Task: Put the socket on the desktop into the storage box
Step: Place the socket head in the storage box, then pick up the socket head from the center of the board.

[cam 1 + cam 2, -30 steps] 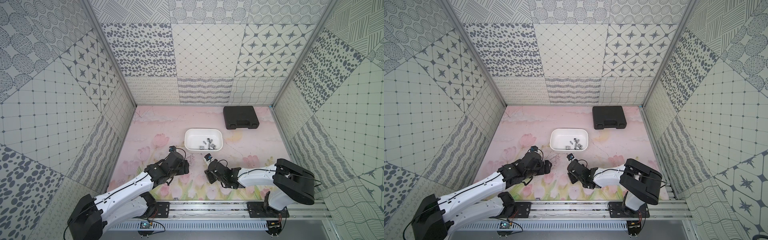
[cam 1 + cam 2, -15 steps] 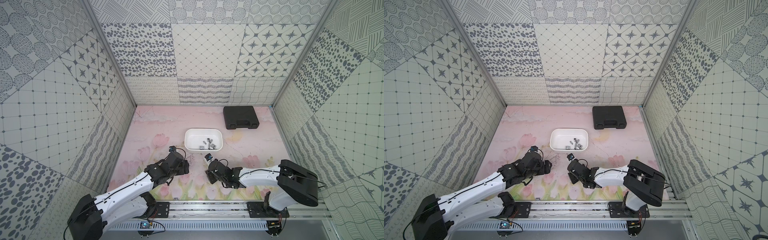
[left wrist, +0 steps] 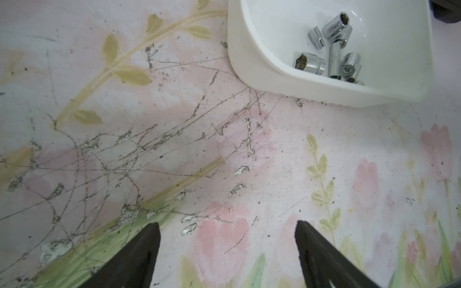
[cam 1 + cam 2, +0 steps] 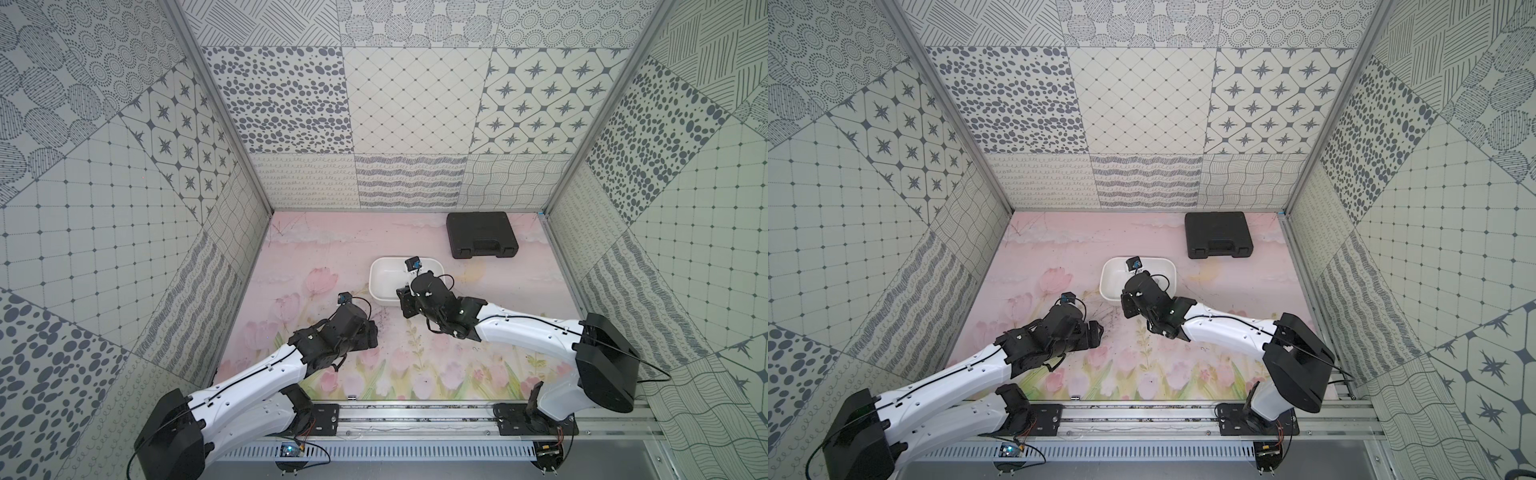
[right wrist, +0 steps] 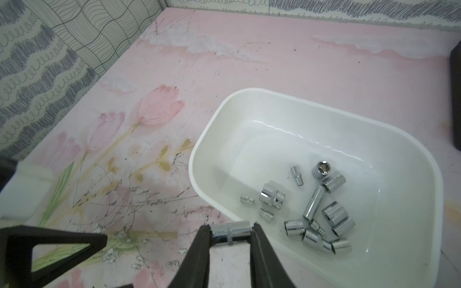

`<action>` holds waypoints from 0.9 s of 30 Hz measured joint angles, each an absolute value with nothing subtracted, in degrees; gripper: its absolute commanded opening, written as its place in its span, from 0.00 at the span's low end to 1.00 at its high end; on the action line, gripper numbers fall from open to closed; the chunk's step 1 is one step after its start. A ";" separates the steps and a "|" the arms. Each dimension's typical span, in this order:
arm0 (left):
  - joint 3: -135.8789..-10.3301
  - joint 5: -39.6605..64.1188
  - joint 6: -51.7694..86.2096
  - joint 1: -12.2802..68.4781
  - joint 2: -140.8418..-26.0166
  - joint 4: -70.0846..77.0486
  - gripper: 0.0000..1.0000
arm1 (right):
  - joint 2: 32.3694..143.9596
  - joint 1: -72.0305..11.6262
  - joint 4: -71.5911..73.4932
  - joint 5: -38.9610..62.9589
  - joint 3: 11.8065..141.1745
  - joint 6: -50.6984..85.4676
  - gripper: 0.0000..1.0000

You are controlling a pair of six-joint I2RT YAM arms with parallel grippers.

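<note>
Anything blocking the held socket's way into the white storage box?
Nothing visible. The right gripper holds the socket by the rim of the open storage box; other sockets lie on its floor, leaving room.

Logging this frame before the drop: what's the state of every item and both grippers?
White shallow plastic storage box: upright, open-topped, loose chrome sockets piled inside.
Right gripper: jaws shut on one short chrome socket, held crosswise by the box rim, not yet released.
Left gripper: jaws open, empty, over the floral mat.
Black moulded plastic case: closed, lying flat.
</note>
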State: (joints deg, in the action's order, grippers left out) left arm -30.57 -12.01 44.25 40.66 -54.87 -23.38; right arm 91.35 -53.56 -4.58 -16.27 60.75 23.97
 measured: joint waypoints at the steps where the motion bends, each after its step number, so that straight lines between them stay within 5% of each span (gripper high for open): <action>1: -30.55 -12.01 44.25 40.66 -54.68 -23.38 0.89 | 92.84 -52.62 -4.97 -15.94 62.24 23.97 0.24; 10: -30.26 -12.21 44.25 40.66 -52.56 -23.38 0.89 | 99.79 -47.53 -10.13 -12.99 66.85 23.99 0.43; 18: -29.82 -12.82 44.23 40.66 -51.03 -23.38 0.88 | 95.09 -48.31 -10.28 -9.65 63.61 23.66 0.45; 27: -29.17 -14.70 44.16 40.66 -47.57 -23.42 0.88 | 80.66 -65.71 2.48 -9.56 42.00 23.31 0.47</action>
